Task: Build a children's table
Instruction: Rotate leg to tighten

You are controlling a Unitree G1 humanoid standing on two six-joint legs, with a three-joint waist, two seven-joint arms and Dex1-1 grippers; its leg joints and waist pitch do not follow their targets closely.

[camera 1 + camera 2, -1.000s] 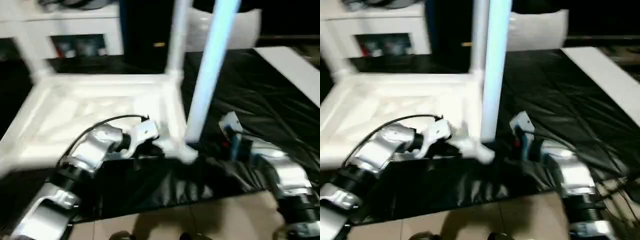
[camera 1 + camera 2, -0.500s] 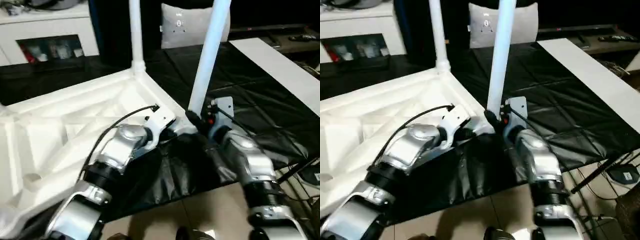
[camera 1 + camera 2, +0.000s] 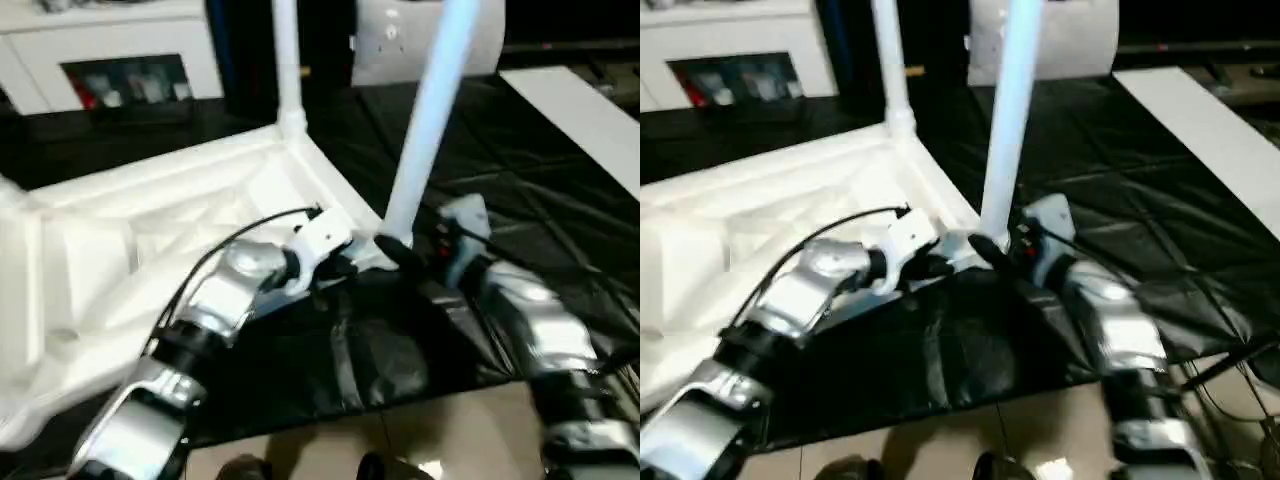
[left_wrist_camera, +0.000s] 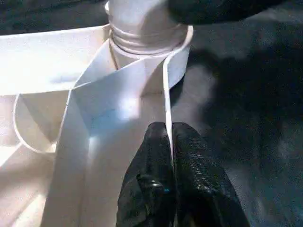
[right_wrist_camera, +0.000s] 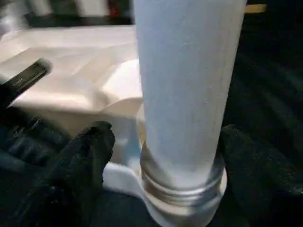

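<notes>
The children's table top (image 3: pixel 150 230) lies upside down, ribbed side up, on the black-covered work table (image 3: pixel 530 180). Two white legs stand upright in its corner sockets: a far leg (image 3: pixel 287 60) and a near leg (image 3: pixel 425 130). My left gripper (image 4: pixel 169 130) is shut on the thin rim wall of the top, just beside the near socket (image 4: pixel 142 47). My right gripper (image 5: pixel 165 137) is at the base of the near leg (image 5: pixel 184 85), above its threaded collar. It is open, with one black finger (image 5: pixel 90 151) on each side of the tube.
A white cabinet (image 3: pixel 110 60) stands at the back left, and a white cushion (image 3: pixel 400 40) behind the legs. A long white board (image 3: pixel 590 110) lies at the right of the work table. Tan floor (image 3: pixel 450 430) shows past the near edge, with cables (image 3: pixel 1230 340) at the right.
The head camera has swung, shifting the whole picture. My right gripper has closed in on the near leg's base since a second ago. The left gripper keeps its hold on the rim.
</notes>
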